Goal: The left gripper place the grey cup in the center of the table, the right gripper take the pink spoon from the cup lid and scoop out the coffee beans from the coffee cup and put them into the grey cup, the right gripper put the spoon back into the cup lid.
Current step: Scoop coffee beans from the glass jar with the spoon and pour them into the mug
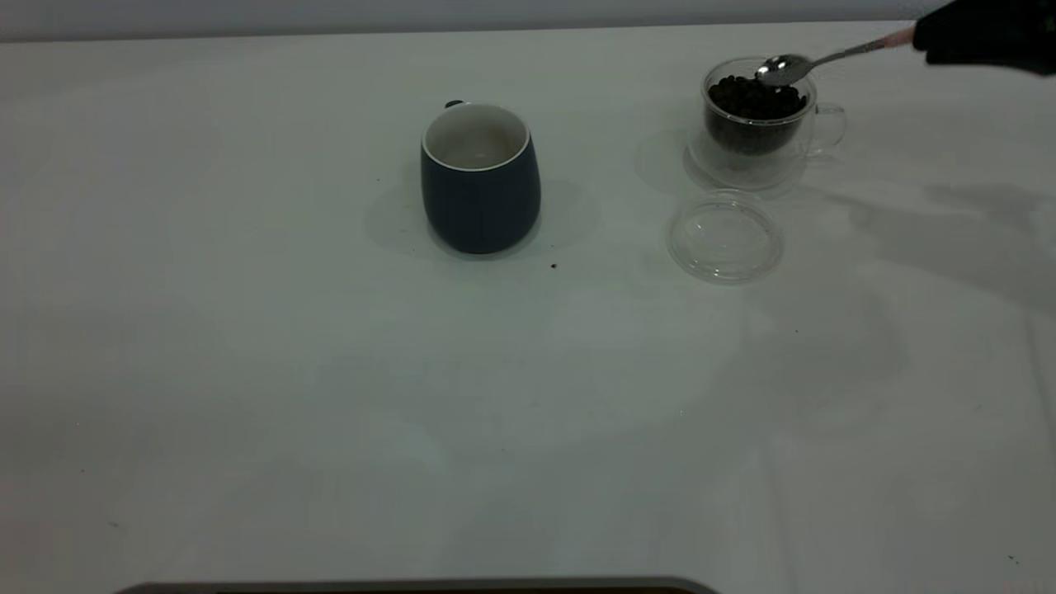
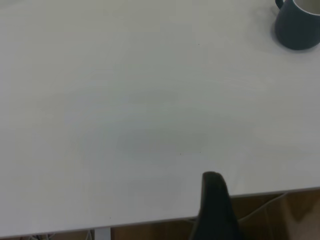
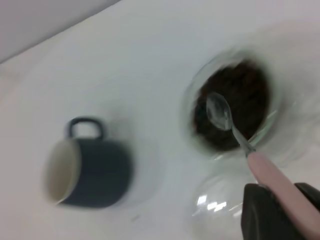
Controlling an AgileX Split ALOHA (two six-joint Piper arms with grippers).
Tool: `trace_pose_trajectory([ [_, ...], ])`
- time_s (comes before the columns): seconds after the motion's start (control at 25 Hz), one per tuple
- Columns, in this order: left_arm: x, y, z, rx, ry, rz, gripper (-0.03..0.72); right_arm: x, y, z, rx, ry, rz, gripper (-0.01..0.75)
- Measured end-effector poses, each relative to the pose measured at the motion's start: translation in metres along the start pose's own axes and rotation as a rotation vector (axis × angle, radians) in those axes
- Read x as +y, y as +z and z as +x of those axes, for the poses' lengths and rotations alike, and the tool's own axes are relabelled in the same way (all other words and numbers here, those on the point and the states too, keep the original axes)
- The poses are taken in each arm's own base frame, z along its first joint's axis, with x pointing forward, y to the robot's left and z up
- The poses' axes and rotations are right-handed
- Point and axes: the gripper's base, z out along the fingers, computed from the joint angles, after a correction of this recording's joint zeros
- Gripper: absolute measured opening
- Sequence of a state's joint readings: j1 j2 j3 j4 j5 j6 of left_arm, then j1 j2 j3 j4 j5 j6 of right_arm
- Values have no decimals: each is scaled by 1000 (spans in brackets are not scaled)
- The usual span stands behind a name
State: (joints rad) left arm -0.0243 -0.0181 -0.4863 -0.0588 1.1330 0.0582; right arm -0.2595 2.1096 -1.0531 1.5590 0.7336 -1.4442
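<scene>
The grey cup point(image 1: 481, 179) stands upright near the table's middle, empty, handle turned away; it also shows in the left wrist view point(image 2: 298, 24) and the right wrist view point(image 3: 90, 170). The coffee cup point(image 1: 759, 120) holds coffee beans point(image 1: 755, 97) at the back right. My right gripper point(image 1: 973, 37) is shut on the pink spoon point(image 1: 825, 58) by its pink handle point(image 3: 280, 185); the spoon's bowl point(image 3: 219, 111) hangs empty just above the beans. The cup lid point(image 1: 724, 236) lies empty in front of the coffee cup. My left gripper point(image 2: 215, 210) is off the table's edge, one dark finger showing.
The white table point(image 1: 330, 396) has a few dark specks, one point(image 1: 553, 266) just in front of the grey cup. A dark edge point(image 1: 412, 587) runs along the table's near side.
</scene>
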Motion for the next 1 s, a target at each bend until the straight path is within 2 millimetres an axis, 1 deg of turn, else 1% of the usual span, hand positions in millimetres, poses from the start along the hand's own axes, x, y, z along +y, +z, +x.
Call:
trace_pose_trajectory([
  [0.08, 0, 0, 0, 0, 0, 0, 586, -2, 0, -10, -12, -40, 46, 114],
  [0.2, 0, 0, 0, 0, 0, 0, 586, 2, 7, -15, 5, -96, 76, 114],
  [0.4, 0, 0, 0, 0, 0, 0, 586, 8, 25, -7, 61, -151, 96, 114],
  [0.6, 0, 0, 0, 0, 0, 0, 586, 16, 36, -4, 69, -205, 148, 114],
  [0.8, 0, 0, 0, 0, 0, 0, 586, 16, 38, -5, 55, -207, 192, 114],
  [1.0, 0, 0, 0, 0, 0, 0, 586, 17, 40, -3, 48, -159, 156, 114],
])
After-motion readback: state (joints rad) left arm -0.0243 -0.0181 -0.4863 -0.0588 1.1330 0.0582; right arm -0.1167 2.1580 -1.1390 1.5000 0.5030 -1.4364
